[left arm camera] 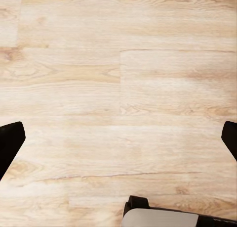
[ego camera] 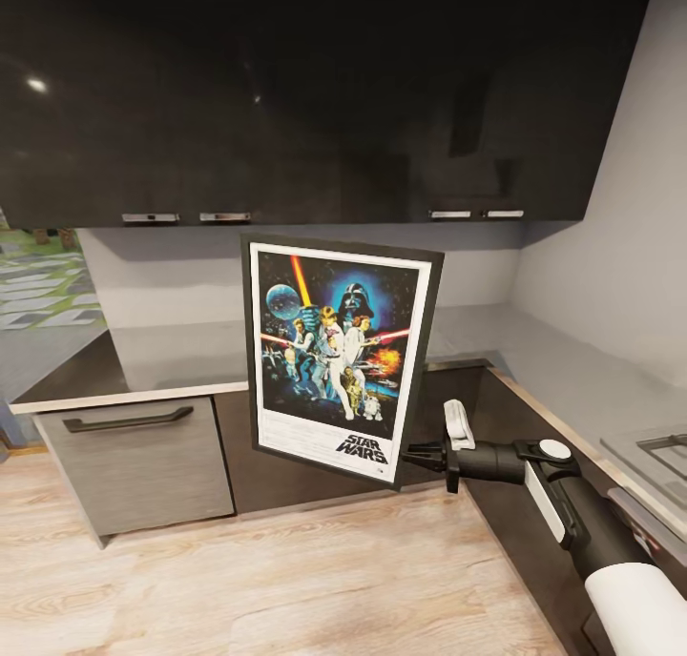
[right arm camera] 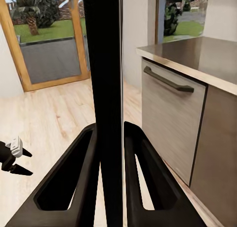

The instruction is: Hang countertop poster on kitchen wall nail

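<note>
My left gripper [left arm camera: 118, 138] hangs spread wide over the wood floor [left arm camera: 118, 64], holding nothing. The poster [ego camera: 339, 356] is upright in the air in front of the kitchen countertop [ego camera: 181, 360], long axis vertical, lower right edge pinched by my right gripper [ego camera: 420, 458]. Open grey wall [ego camera: 611, 246] lies right; I can't spot a nail.

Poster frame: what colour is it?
Black, around a white border; the poster shows best in the head view, held by the right gripper.

I see open air above the wooden floor [ego camera: 286, 580]; the poster [ego camera: 339, 356] blocks my view ahead, the kitchen countertop [ego camera: 572, 379] and black upper cabinets [ego camera: 315, 93] hem in beyond.
</note>
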Controlling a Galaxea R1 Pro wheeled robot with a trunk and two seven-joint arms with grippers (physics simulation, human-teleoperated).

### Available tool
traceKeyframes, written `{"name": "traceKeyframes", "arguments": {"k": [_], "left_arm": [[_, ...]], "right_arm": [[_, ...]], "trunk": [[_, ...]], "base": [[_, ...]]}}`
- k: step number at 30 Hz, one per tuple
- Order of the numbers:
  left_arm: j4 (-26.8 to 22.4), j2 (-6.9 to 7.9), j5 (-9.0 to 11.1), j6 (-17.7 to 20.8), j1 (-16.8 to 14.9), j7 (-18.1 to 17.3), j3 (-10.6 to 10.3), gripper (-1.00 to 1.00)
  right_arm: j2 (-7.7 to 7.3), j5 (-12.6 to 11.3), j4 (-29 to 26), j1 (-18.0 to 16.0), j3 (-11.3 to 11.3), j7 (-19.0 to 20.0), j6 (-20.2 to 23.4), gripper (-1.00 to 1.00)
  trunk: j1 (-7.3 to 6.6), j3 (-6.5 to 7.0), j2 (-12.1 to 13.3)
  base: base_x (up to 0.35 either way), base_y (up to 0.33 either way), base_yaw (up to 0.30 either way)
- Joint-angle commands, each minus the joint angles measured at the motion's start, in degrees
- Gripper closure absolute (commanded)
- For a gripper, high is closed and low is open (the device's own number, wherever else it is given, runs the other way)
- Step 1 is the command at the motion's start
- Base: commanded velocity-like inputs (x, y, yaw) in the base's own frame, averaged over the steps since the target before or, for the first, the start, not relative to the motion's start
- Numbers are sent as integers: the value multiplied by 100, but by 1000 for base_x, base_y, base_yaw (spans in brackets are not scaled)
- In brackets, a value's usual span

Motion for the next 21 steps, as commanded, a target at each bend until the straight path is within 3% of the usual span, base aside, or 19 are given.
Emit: {"name": "traceKeyframes", "arguments": {"k": [1,13,21], "left_arm": [[-5,-3,-1,-4,-1,-39,22,-100],[-5,-3,-1,-1,-1,-39,20,-100],[-5,-3,-1,0,-1,-39,20,-100]], "right_arm": [[-6,-43,2,-6,15,15,81,100],[-6,-43,3,-6,15,15,81,100],[-6,-43,2,-6,15,15,81,100]], "trunk": [[-19,8,31],[-283,223,513],[-283,223,513]], "base": [[0,0,0],[0,0,0],[0,0,0]]}}
